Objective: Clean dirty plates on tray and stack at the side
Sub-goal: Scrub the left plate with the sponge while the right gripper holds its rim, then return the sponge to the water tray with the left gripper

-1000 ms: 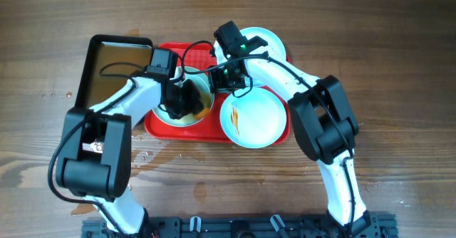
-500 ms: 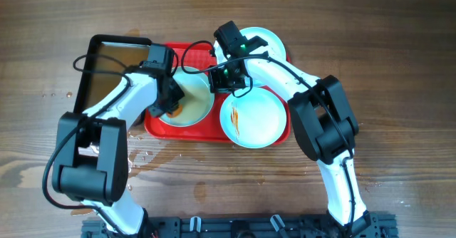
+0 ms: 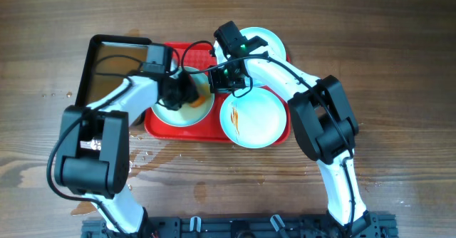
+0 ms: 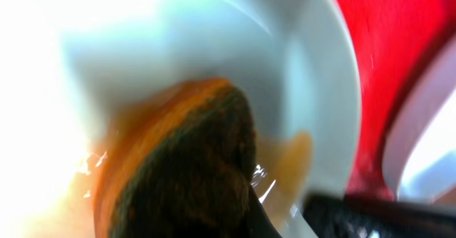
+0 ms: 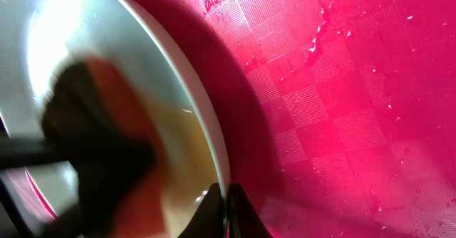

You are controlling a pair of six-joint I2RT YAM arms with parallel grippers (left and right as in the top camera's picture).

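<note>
The red tray (image 3: 155, 126) holds two pale plates, and a third plate (image 3: 267, 44) lies at its back right, partly under my right arm. My left gripper (image 3: 182, 92) is shut on a dark, orange-stained sponge (image 4: 185, 167) and presses it into the left plate (image 3: 187, 115), which has wet orange-brown sauce on it. My right gripper (image 3: 226, 78) is shut on this plate's right rim, and its fingertips (image 5: 214, 202) pinch the rim in the right wrist view. The front right plate (image 3: 251, 118) has orange streaks.
A black pan (image 3: 81, 74) with brownish water stands left of the tray, close to my left arm. Water drops (image 3: 142, 156) lie on the wooden table in front of the tray. The tray's red surface (image 5: 342, 88) is wet.
My left gripper with the sponge swept to the plate's left side and has come back toward its middle right. My right gripper has kept its hold on the rim.
</note>
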